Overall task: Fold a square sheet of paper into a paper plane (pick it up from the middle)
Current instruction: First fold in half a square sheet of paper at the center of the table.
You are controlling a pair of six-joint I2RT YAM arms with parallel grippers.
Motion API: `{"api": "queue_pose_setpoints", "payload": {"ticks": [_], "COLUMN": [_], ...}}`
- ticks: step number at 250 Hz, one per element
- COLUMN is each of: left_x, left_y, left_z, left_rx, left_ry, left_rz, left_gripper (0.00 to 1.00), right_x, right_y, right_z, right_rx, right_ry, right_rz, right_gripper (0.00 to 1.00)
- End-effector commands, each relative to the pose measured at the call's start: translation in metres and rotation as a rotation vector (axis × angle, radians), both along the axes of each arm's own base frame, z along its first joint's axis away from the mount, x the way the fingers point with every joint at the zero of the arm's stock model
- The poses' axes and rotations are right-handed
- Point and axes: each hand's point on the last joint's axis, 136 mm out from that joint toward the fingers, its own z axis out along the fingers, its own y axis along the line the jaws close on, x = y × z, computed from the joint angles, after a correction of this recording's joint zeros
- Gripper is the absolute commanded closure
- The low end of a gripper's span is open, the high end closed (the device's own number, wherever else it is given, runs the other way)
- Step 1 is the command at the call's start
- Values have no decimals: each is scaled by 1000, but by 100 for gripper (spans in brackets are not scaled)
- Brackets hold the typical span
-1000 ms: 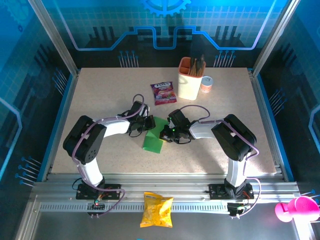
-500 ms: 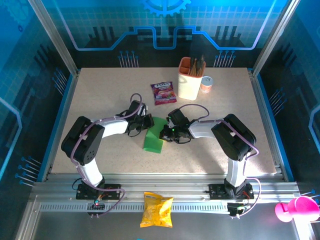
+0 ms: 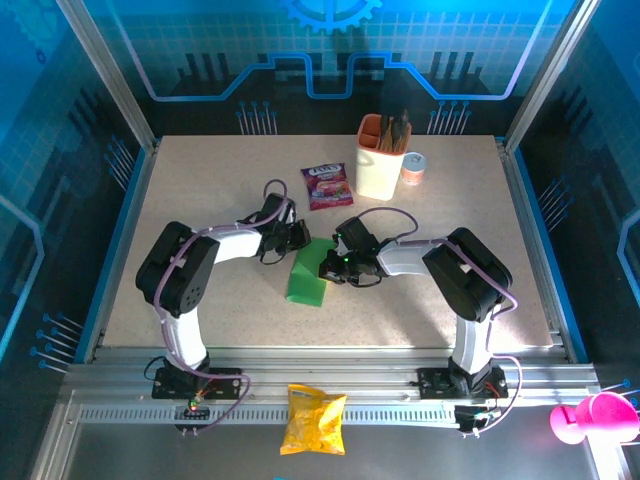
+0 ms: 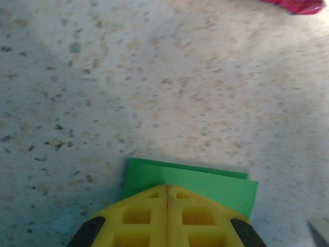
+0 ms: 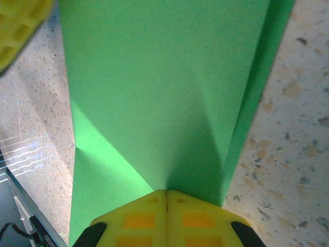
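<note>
My right gripper (image 5: 166, 193) is clamped on the thin bright green folded paper sheet (image 5: 154, 92) fanning out ahead; my left gripper (image 4: 167, 188), tips pressed together, seemingly pinches its edge poking out just ahead.

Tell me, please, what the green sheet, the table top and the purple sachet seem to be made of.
The green sheet: thin matte paper, likely; it holds sharp creases. The table top: hard, speckled beige surface, perhaps laminate or stone composite. The purple sachet: probably printed plastic film, but too small to confirm.
</note>
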Motion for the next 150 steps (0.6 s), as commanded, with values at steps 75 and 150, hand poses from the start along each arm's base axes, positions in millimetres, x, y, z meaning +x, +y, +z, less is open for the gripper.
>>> {"api": "queue_pose_setpoints", "payload": {"ticks": [75, 150], "left_x": [9, -33], "left_y": [12, 1], "left_z": [22, 59], "left_rx": [-2, -95], "left_ry": [-45, -88], "left_rz": [26, -36], "left_gripper": [99, 97], "right_x": [-31, -26], "right_y": [-32, -37], "right_z": [-45, -45], "right_rx": [-178, -189], "right_ry": [119, 112], "right_rz": [9, 32], "right_gripper": [100, 100]}}
